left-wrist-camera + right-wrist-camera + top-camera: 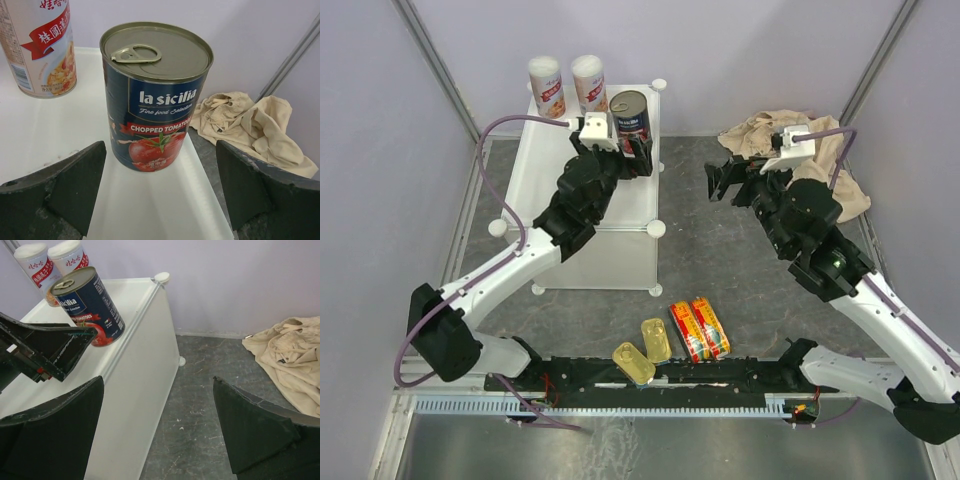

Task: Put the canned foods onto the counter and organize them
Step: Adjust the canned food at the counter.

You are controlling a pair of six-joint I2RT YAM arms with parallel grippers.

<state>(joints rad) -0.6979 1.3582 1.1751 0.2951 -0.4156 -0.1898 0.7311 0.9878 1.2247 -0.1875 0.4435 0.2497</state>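
tomato can (157, 100): glossy metal | counter (50, 135): smooth wht plastic | cloth (250, 125): matt

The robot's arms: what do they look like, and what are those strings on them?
Both the left arm and right arm have white lower links and chunky black upper sections. A thin purple cable loops along each one to a white camera block at the wrist. The jaws are two matte black wedges.

cans (630, 112) 3 | gold tins (656, 338) 2 | red-yellow tins (710, 327) 2 | cloth (758, 133) 1 | counter (618, 257) 1
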